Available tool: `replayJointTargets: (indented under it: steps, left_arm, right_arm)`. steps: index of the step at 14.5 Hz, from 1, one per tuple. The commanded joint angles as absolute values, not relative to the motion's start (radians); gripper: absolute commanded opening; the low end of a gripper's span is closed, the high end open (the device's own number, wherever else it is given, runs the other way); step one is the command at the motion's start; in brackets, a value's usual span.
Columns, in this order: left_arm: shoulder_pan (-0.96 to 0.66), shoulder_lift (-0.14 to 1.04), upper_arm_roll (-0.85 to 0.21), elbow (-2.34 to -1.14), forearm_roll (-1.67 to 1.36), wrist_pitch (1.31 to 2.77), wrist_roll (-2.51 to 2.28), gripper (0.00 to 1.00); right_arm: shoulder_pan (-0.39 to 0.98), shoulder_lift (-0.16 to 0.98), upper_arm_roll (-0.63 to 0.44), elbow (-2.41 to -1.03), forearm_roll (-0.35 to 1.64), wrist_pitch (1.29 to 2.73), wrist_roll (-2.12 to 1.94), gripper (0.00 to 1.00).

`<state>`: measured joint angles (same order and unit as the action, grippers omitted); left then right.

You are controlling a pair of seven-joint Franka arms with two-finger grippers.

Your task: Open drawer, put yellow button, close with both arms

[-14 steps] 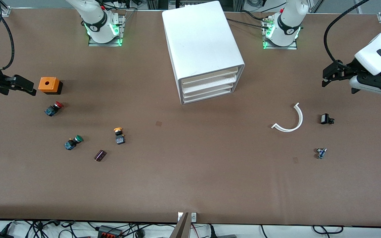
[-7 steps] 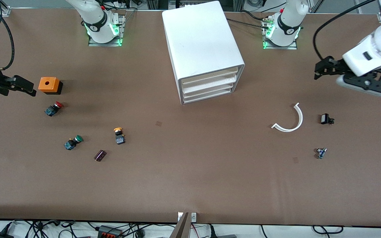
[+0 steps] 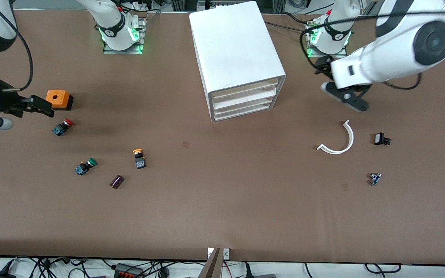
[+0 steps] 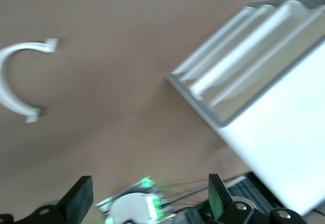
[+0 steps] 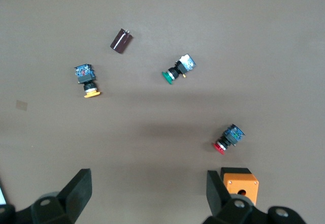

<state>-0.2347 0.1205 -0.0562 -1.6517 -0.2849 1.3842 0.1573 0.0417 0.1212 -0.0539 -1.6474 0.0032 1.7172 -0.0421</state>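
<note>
The cabinet (image 3: 236, 58) stands on the worktop (image 3: 222, 200) between the two arm bases, its four trays all pushed in; the drawer (image 3: 245, 88) is the top one, shut. The yellow button (image 3: 139, 158) lies on its side well toward the right arm's end, nearer the front camera than the cabinet, with bare worktop between them. Around it lie a green button (image 3: 85, 166), a dark cylinder (image 3: 116, 181) just beside it, a red button (image 3: 62, 126) and an orange box (image 3: 58, 99).

The right hand (image 3: 39, 108) hangs over the worktop beside the orange box, fingers (image 5: 76, 191) spread wide, holding nothing. The left hand (image 3: 325, 65) is over the worktop in front of its own base, fingers (image 4: 78, 198) also wide and empty.

Toward the left arm's end lie a white arc (image 3: 338, 139), a black part (image 3: 381, 139) and a small blue part (image 3: 375, 178), all apart from one another.
</note>
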Motion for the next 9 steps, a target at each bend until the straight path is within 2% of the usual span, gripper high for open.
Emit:
replayJointTargets:
  steps: [1,6,9]
  left_arm:
    - [-0.235,0.257,-0.051,-1.618,-0.452,1.367,0.176,1.00]
    - [-0.218,0.422,-0.049,-1.624,-0.757,1.388,0.341,1.00]
    - [-0.209,0.468,-0.049,-1.640,-0.819,1.419,0.498,1.00]
  right_arm:
    - [0.084,0.178,-0.051,-1.637,0.018,1.761,-0.032,1.00]
    - [0.166,0.274,-0.051,-1.635,0.018,1.856,-0.029,1.00]
    - [0.208,0.340,-0.051,-1.635,0.020,1.905,-0.037,1.00]
